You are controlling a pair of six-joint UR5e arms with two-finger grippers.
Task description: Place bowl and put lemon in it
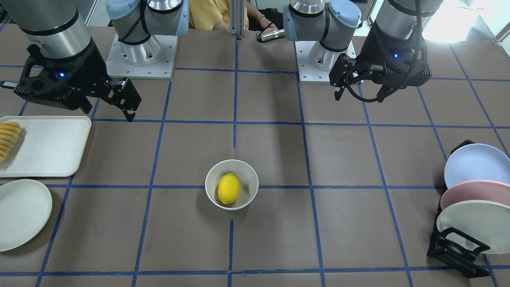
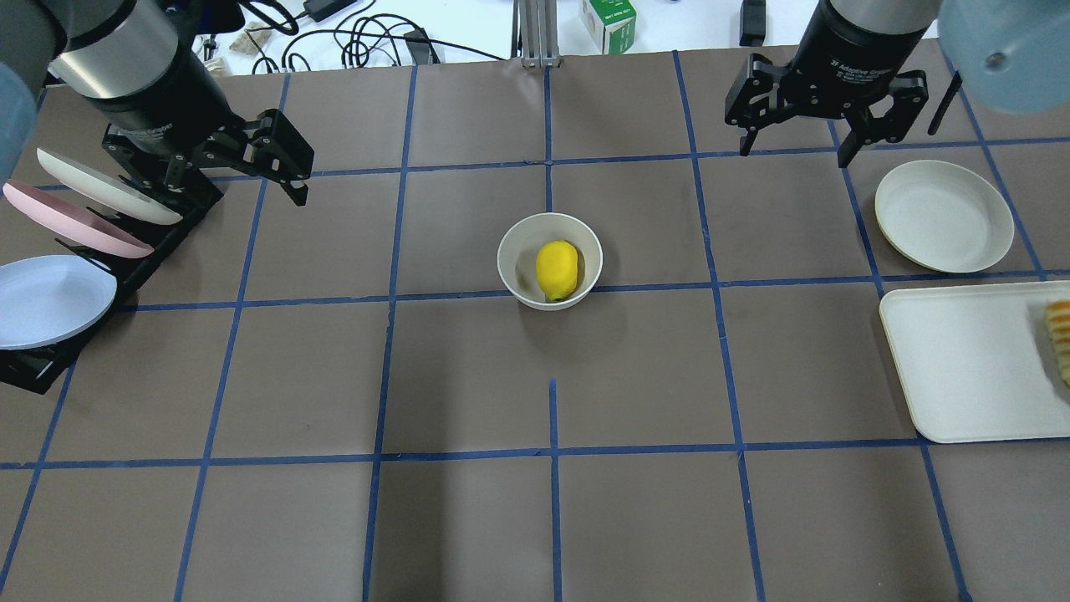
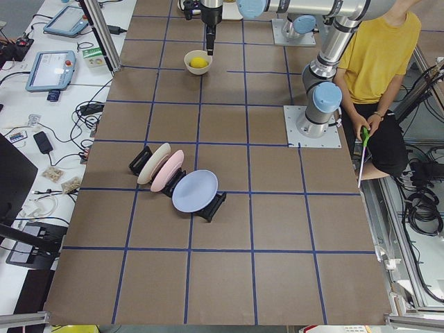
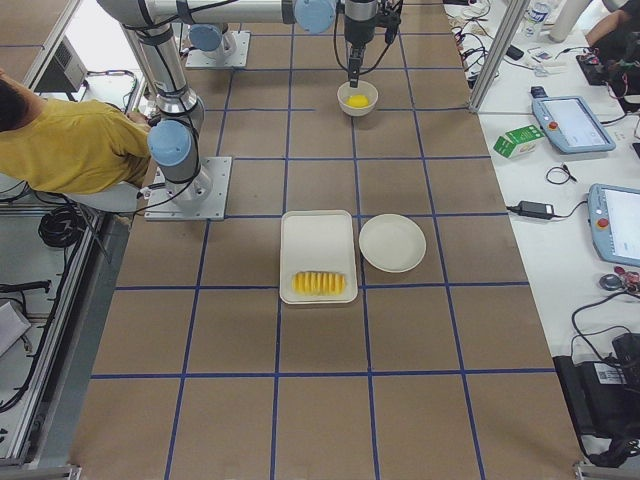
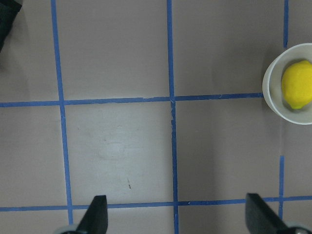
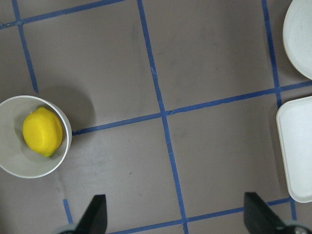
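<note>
The off-white bowl (image 1: 250, 176) stands upright at the table's middle, and the yellow lemon (image 1: 228, 188) lies inside it. Both also show in the overhead view: bowl (image 2: 517, 251), lemon (image 2: 557, 269). My left gripper (image 2: 242, 196) is open and empty, raised above the table beside the dish rack, well apart from the bowl. In its wrist view the bowl (image 5: 271, 92) and lemon (image 5: 296, 91) sit at the right edge. My right gripper (image 2: 794, 153) is open and empty, raised near the flat plate. Its wrist view shows the bowl (image 6: 14, 165) and lemon (image 6: 43, 131) at the left.
A black dish rack (image 2: 125, 267) holds a white, a pink and a blue plate on my left side. A flat off-white plate (image 2: 943, 216) and a white tray (image 2: 970, 359) with a ridged bread roll lie on my right side. A person sits behind the arm bases (image 1: 207, 14).
</note>
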